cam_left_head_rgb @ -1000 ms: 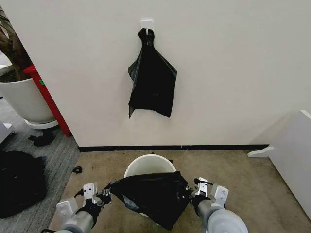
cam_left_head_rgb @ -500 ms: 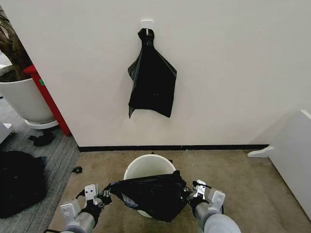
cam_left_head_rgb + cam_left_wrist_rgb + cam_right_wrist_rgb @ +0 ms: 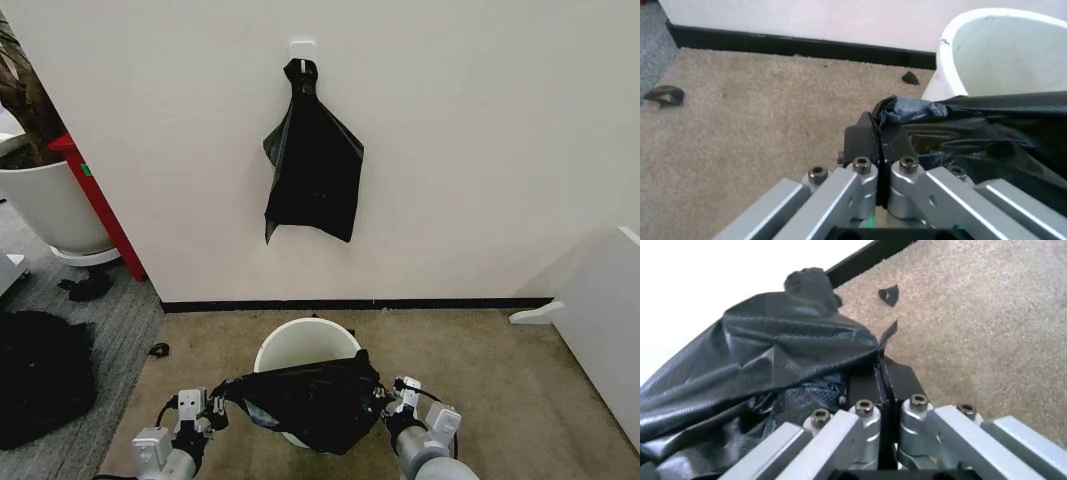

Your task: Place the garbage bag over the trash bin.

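Head view, bag: you have the garbage bag (image 3: 310, 400) stretched between the two end effectors, and it hangs in front of the trash bin (image 3: 300, 345), over the near part of its rim.
Head view, bin: it stands on the carpet floor (image 3: 480, 370) near the wall; the far part of its opening is open and white, so the bag is not over it yet.
Head view, left end effector (image 3: 215, 405): it holds the left corner of the bag, beside the bin on the robot's left.
Head view, right end effector (image 3: 392, 398): it holds the right corner, beside the bin on the robot's right.
Head view, other things: a second black bag (image 3: 312, 170) hangs from a wall hook (image 3: 302, 48); a plant pot (image 3: 45, 205) and a dark heap (image 3: 40, 375) are at the left. None of these is part of your job.
Left wrist view, grip: the fingers (image 3: 863, 142) are closed narrow on a bunched fold of the bag (image 3: 987, 135), just beside the bin wall (image 3: 1003, 55).
Right wrist view, grip: the fingers (image 3: 897, 380) are pressed together on the bag's edge (image 3: 773, 360), above the carpet.
Done: I judge that the bag is picked up, spread and brought to the bin.
Left to do: the mouth must pass around the whole rim and be pulled down; I cannot tell if the mouth is open underneath.
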Robot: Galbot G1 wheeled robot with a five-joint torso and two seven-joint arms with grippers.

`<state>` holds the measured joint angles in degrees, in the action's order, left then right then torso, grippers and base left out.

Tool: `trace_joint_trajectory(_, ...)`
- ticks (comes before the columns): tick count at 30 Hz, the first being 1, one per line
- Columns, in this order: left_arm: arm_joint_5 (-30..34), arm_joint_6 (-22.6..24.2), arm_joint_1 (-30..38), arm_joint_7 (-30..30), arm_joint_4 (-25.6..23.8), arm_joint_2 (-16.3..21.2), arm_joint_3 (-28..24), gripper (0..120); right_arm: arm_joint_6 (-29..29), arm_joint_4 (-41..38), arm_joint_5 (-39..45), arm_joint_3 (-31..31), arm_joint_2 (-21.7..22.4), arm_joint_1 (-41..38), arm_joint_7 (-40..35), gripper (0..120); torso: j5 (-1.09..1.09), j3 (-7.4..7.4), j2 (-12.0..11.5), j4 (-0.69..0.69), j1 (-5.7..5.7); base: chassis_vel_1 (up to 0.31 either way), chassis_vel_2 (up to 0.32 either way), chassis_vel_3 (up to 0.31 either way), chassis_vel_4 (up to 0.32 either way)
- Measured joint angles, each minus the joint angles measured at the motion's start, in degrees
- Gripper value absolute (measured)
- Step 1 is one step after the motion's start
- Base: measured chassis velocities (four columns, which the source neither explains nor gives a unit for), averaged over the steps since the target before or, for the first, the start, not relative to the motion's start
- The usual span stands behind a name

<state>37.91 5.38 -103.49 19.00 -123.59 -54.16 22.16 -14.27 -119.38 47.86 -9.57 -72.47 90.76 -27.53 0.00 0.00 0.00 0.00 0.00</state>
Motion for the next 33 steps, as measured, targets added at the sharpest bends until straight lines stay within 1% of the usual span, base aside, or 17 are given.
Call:
trace_joint_trajectory(6,-2.0,-1.3,1.3,-0.5,2.2,-0.5,-1.3,0,1.6,1.8,-1.0,-0.1,-0.7,0.1,1.9,0,-0.01,0.0,0.0,0.0,0.0,0.0,0.0,0.0,0.0)
trace_joint_trajectory(14,-3.8,-3.5,3.4,-0.7,4.8,-1.2,-3.0,0,6.9,5.8,-2.0,-0.3,-1.3,-0.5,7.6,0,0.0,0.0,0.0,0.0,0.0,0.0,0.0,0.0,0.0)
trace_joint_trajectory(18,-3.9,-3.6,4.2,-0.6,5.4,-1.3,-3.7,0,8.7,7.3,-2.4,-0.3,-1.6,-0.7,11.0,0,0.01,0.01,0.0,0.0,0.0,0.0,0.0,0.0,0.0)
trace_joint_trajectory(20,-3.9,-3.6,4.3,-0.6,5.4,-1.3,-3.7,0,8.7,7.3,-2.4,-0.3,-1.6,-0.7,11.0,0,0.01,0.01,0.0,0.0,0.0,0.0,0.0,0.0,0.0)
trace_joint_trajectory(27,-4.9,-4.6,5.8,-0.5,6.7,-1.4,-4.5,0,11.5,9.3,-2.2,-0.4,-1.7,-1.8,14.1,0,0.0,0.01,0.0,0.0,0.0,0.0,0.0,0.0,0.0)
trace_joint_trajectory(30,-6.9,-6.1,7.1,-0.6,8.3,-1.4,-5.2,0,13.2,11.0,-1.9,-0.6,-1.7,-2.5,16.4,0,0.0,0.01,0.0,0.0,0.0,0.0,0.0,0.0,0.0)
trace_joint_trajectory(33,-10.5,-8.6,8.6,-1.2,10.7,-1.6,-6.4,0,14.4,13.2,-2.4,-0.8,-1.6,-3.0,18.5,0,-0.01,0.0,0.0,0.0,0.0,0.0,0.0,0.0,0.0)
